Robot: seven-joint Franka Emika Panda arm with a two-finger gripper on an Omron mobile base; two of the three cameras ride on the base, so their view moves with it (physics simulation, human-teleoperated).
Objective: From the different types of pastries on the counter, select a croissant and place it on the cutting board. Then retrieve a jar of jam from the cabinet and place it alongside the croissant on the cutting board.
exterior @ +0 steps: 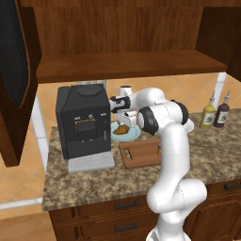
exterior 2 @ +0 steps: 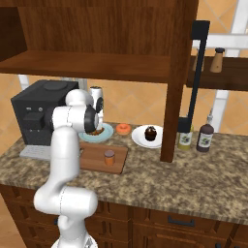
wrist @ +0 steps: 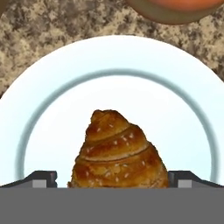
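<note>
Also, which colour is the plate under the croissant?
White with a pale blue ring; the plate shows best in the hand view.

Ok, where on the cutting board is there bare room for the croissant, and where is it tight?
The cutting board is bare on its half toward the coffee machine, beside the jar of jam, which stands near its other end. It is crowded behind the board: the croissant on its plate, the donut and the cupcake.

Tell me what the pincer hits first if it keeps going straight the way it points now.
The croissant. In the hand view it sits on the pale plate, right between the two fingertips, so the open pincer would likely straddle it before reaching the plate. Exact depth is unclear.
</note>
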